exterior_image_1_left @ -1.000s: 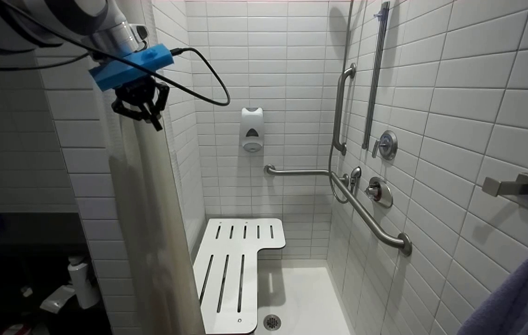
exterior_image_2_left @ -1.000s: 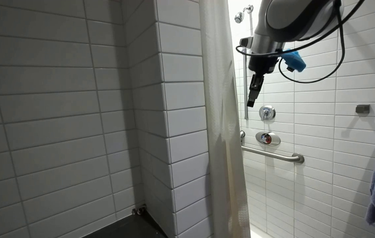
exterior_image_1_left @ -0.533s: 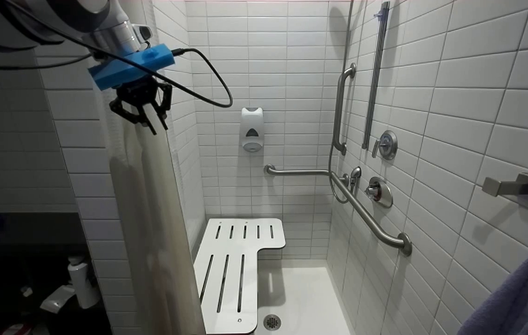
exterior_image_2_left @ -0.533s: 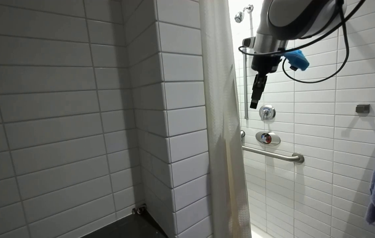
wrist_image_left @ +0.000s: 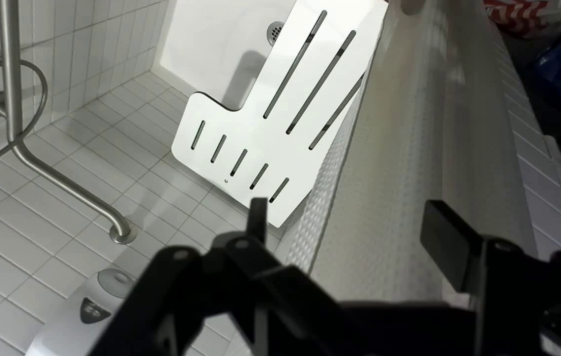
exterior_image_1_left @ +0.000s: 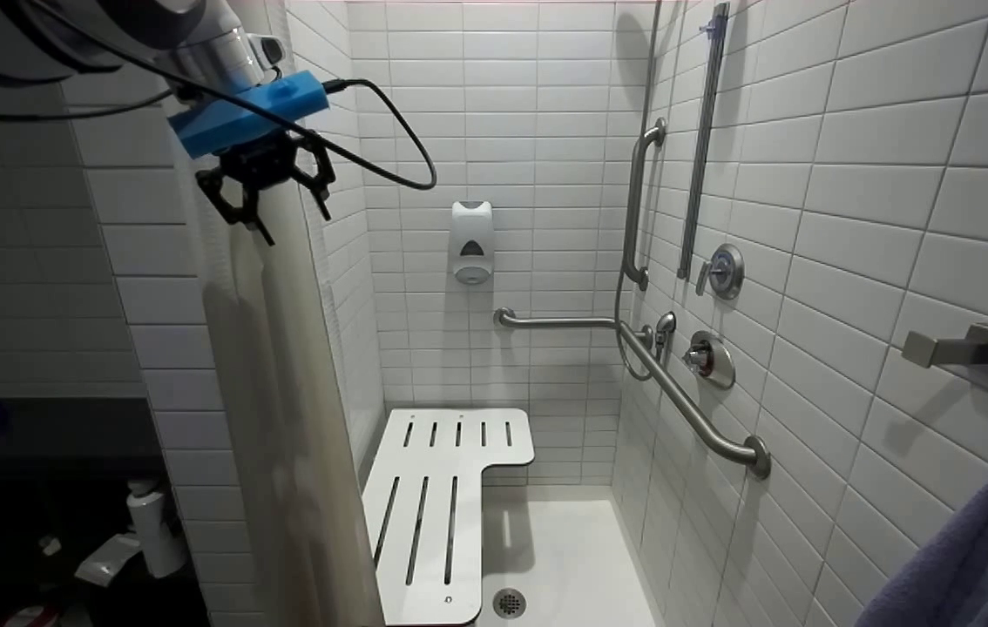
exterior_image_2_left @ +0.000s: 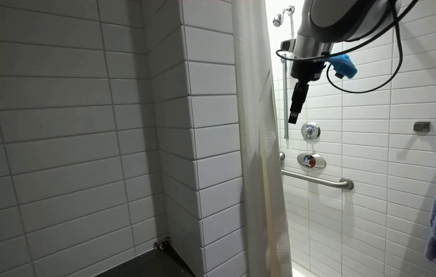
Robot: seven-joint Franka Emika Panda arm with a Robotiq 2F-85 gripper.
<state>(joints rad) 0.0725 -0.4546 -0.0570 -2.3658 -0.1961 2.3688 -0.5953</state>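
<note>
The gripper (exterior_image_1_left: 297, 226) is released, its fingers (wrist_image_left: 259, 217) spread well apart and clasping nothing; nearest to it is the pale, textured shower curtain (exterior_image_2_left: 262, 154), which shows in the gap between the fingers in the wrist view, yet stands apart from them, a narrow gap parting the two in an exterior view; level with the curtain's upper part, the gripper points down at a slant, a blue casing (exterior_image_1_left: 237, 126) mounted above its fingers; just beside the curtain, on its outer side, rises a white-tiled wall end (exterior_image_1_left: 176, 392); on its inner side, close by, is the white slotted shower seat (exterior_image_1_left: 442, 461), partly covered by the curtain in the wrist view; out past the wall end, well away from the curtain, a white bottle (exterior_image_1_left: 154, 531) stands upright in a dark recess; farther in from the curtain come a round floor drain (exterior_image_1_left: 509, 603) and a white dispenser (exterior_image_1_left: 471, 244) fixed to the tiles; across from the curtain are a bent steel grab bar (exterior_image_1_left: 677, 394), an upper valve (exterior_image_1_left: 727, 272) and a lower valve (exterior_image_1_left: 712, 360); also across from it, a square metal hook (exterior_image_1_left: 951, 351) juts from the tiles near a purple towel (exterior_image_1_left: 973, 540).
</note>
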